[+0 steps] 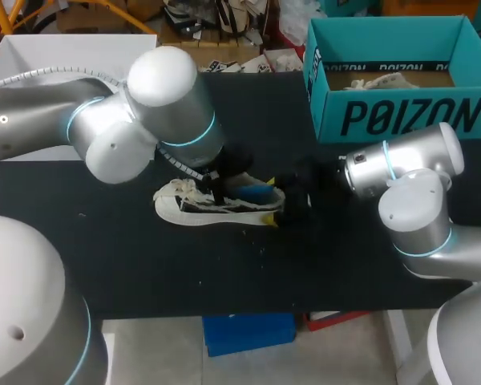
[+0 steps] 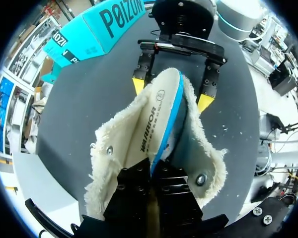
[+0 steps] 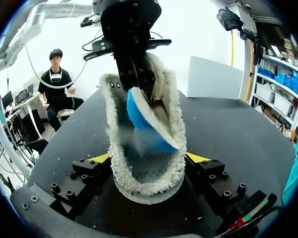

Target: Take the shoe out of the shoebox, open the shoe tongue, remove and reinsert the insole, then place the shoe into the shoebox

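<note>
Black table top [image 1: 128, 265], both arms in over it.

Open teal cardboard shoebox [image 1: 401, 112] stands beyond the shoe and off to its right, well apart; something pale and crumpled [image 1: 377, 80] lies inside the box.

Left silver arm [image 1: 144, 112] comes across from the shoe's left and ends above it. Right silver arm [image 1: 413, 200] sits to the shoe's right, with its wrist turned towards it.

Cream low shoe with shaggy fleece lining and a white sole [image 1: 200, 210] lies on the table, outside the box, its opening spread wide.

Insole with a blue underside and a white top [image 2: 159, 114] stands partly out of the shoe's opening, tilted. One end rises above the fleece collar and the other is down inside. From the head view it shows as a blue patch [image 1: 256, 192] at the shoe's right half.

Left gripper [image 2: 151, 171] is just over the shoe's opening, its dark fingers drawn narrow and pinching the insole's edge between them.

Right gripper [image 3: 149, 158] is at the shoe's end nearer the right arm. Its fingers are set wide, with one yellow tip [image 2: 138, 84] against each flank of the shoe, clasping it at table level.
</note>
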Tool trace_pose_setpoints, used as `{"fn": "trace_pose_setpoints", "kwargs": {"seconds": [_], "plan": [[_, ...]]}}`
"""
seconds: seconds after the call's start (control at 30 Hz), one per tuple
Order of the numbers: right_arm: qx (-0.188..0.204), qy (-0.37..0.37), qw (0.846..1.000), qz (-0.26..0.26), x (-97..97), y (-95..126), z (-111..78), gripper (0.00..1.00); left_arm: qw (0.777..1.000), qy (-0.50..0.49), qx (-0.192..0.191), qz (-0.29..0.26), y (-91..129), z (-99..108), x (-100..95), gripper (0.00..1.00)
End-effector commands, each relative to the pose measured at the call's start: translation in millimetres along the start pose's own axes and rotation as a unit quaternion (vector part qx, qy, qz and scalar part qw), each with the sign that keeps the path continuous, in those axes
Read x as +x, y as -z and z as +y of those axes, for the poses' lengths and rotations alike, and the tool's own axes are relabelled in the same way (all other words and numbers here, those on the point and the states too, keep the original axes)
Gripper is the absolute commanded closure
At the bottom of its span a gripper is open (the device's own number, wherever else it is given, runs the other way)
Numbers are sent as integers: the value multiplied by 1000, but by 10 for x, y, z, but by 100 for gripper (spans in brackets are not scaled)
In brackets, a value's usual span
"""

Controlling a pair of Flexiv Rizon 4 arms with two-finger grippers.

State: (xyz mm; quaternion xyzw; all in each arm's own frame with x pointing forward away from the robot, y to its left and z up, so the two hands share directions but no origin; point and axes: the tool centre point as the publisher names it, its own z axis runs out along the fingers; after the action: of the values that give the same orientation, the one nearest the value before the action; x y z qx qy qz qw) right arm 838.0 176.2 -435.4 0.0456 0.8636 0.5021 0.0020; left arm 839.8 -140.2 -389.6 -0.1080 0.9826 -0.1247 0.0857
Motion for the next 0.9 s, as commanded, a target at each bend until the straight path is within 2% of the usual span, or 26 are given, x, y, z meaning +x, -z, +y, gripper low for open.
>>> {"fn": "trace_pose_setpoints", "kwargs": {"seconds": [0.03, 0.23, 0.43, 0.77, 0.8, 0.83, 0.9], "plan": [[0, 0, 1000, 0, 30, 5, -29, 100, 999, -19, 39, 10, 102, 48, 59, 100], [0, 0, 1000, 0, 30, 5, -29, 100, 998, -46, 44, 8, 75, -107, 175, 100], [0, 0, 1000, 0, 30, 5, -29, 100, 998, -57, 33, -1, 10, -277, 243, 100], [0, 0, 1000, 0, 30, 5, -29, 100, 997, -65, 32, -18, -52, -457, 247, 100], [0, 0, 1000, 0, 30, 5, -29, 100, 997, -65, 31, -19, -66, -457, 252, 91], [0, 0, 1000, 0, 30, 5, -29, 100, 997, -67, 29, -22, -77, -453, 256, 76], [0, 0, 1000, 0, 30, 5, -29, 100, 997, -71, 26, -28, -88, -439, 267, 68]]}}
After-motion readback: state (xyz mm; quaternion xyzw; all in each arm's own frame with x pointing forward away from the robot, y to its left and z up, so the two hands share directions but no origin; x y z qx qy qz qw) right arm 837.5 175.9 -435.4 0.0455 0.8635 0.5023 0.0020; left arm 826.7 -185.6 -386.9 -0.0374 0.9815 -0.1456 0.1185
